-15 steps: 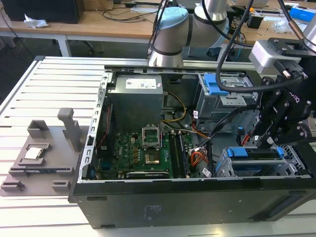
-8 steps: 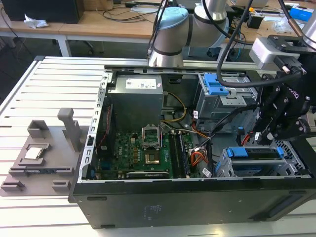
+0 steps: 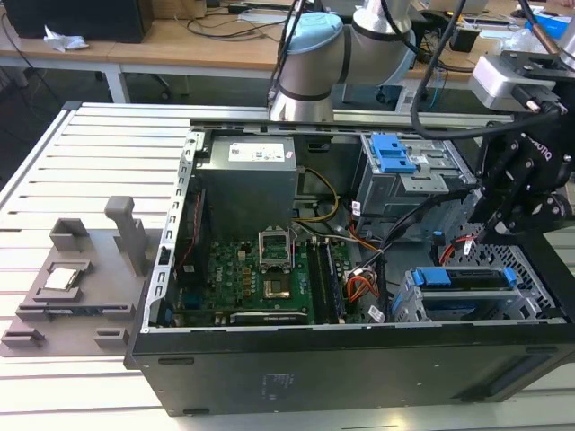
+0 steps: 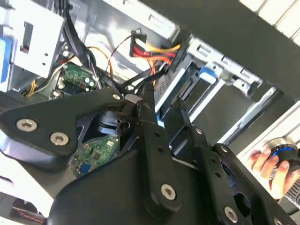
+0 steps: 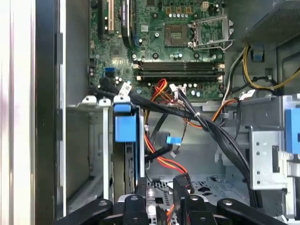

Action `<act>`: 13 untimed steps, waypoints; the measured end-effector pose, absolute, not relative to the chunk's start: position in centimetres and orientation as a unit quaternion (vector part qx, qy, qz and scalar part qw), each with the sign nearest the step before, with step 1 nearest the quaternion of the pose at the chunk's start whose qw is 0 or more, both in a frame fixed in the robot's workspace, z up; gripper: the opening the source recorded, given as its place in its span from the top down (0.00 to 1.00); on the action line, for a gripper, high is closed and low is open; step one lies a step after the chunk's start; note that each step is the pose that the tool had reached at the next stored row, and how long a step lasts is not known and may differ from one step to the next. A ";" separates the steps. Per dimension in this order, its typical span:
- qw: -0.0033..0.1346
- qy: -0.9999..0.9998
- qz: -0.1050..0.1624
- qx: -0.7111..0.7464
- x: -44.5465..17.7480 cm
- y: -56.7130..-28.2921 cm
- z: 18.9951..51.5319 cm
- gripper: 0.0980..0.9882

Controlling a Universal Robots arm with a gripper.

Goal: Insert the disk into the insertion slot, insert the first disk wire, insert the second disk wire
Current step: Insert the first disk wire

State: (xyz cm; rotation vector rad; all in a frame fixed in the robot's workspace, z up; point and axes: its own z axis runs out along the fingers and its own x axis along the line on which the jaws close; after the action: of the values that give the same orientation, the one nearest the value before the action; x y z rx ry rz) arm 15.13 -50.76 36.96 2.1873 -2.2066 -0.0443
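Setting: a slatted pale table carries an open black case, and wooden desks stand behind it.
Board: you see the green motherboard lying on the case floor, toward the exterior view's left.
Slot: the low perforated grey slot sits in the case at the exterior view's lower right.
Disk: the disk is already seated in the slot, with its blue carrier showing at both ends. In the first wrist view you see it edge-on, blue tab toward the board.
Tall cage: a grey cage stands beyond the slot, bearing a blue bracket.
Wires: a red wire and black cables run loose between the disk and the tall cage. You cannot tell whether any is plugged into the disk.
Gripper: the black gripper hangs just above the slot's far edge. It is partly open, not clenched.
Hand: in the second wrist view a person's hand rests beyond the case wall.
Fixture: a grey fixture lies on the table, well apart from the gripper.
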 end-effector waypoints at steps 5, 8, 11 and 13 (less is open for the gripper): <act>0.018 -0.701 -0.014 0.712 16.8 -50.7 36.6 0.70; 0.018 -0.685 -0.014 0.728 17.1 -50.7 36.3 0.70; 0.019 -0.675 -0.014 0.737 17.4 -50.5 36.0 0.70; 0.019 -0.675 -0.013 0.738 17.6 -50.5 35.9 0.70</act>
State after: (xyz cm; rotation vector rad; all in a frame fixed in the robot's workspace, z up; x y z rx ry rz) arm 17.64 -50.45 35.85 2.2894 -2.0947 -0.0411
